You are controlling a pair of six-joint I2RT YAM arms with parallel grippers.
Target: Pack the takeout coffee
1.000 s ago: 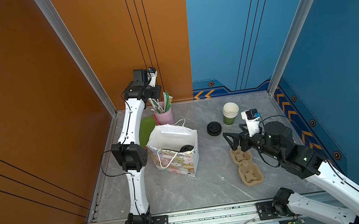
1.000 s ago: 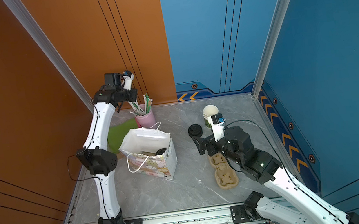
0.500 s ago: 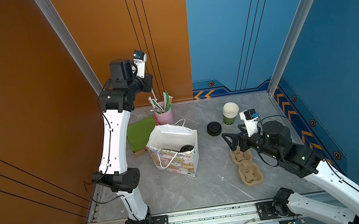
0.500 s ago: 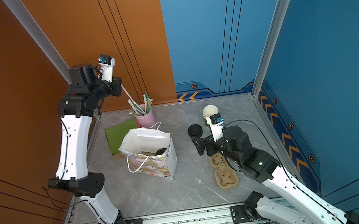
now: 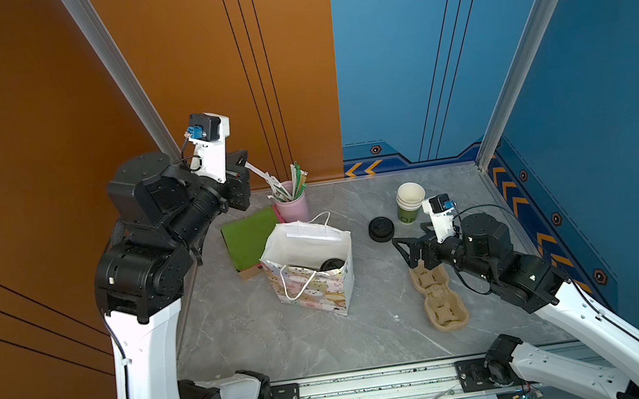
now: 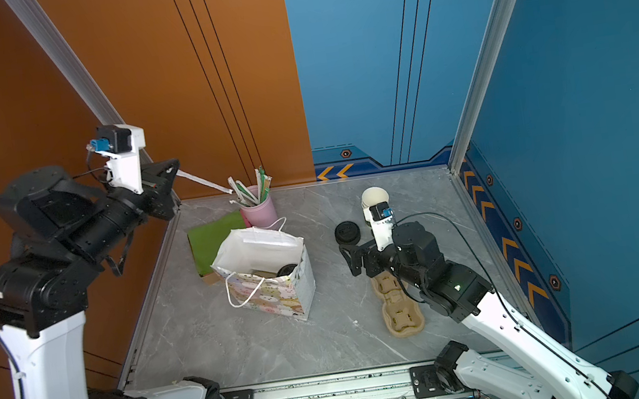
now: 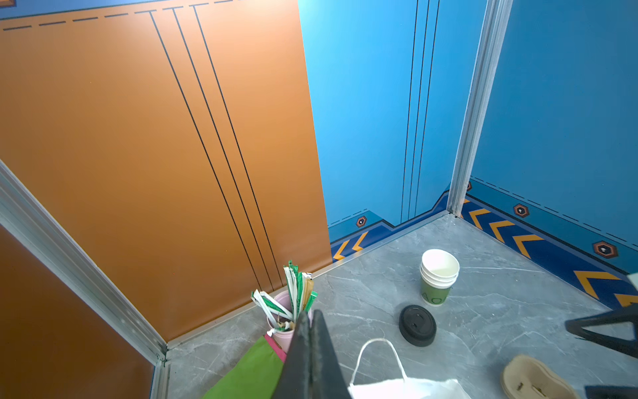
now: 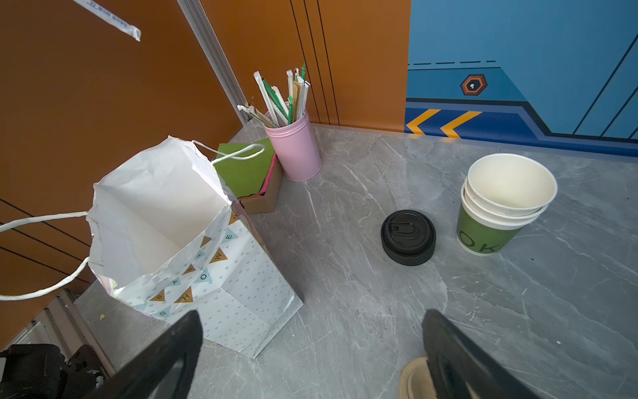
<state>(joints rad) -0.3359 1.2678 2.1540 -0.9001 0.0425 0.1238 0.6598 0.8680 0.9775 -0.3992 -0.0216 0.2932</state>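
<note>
Nearest, at lower right in both top views, a pulp cup carrier (image 5: 440,298) lies flat on the grey table (image 5: 244,344), and the right gripper (image 5: 404,252) hangs just over its far end with its jaws spread wide, nothing between them. In mid-frame stands the patterned gift bag (image 5: 313,293), mouth open, and the takeout coffee (image 5: 332,264) sits inside it against the right-hand wall, with only the black sip lid showing and the white body hidden. I judge the cup light and thin-walled, easy to crush and liable to slosh or shed its press-fit lid, so any further hold belongs round the body just under the lid, with a gentle squeeze. Down in the bag that hold is poorly reachable, since the soft paper walls and the floppy cord handles crowd the mouth. Beyond the bag on the right lie a loose black lid (image 5: 381,229) and a stack of lidless cups (image 5: 410,201), both clear of it. To the left rear, a green napkin pile (image 5: 249,239) and a pink straw holder (image 5: 293,208) stand just behind the bag. At upper left, the left gripper (image 5: 241,164) is pressed together on a paper-wrapped straw (image 5: 260,172) held aloft to the left of the holder — presumably bound for the bag.
</note>
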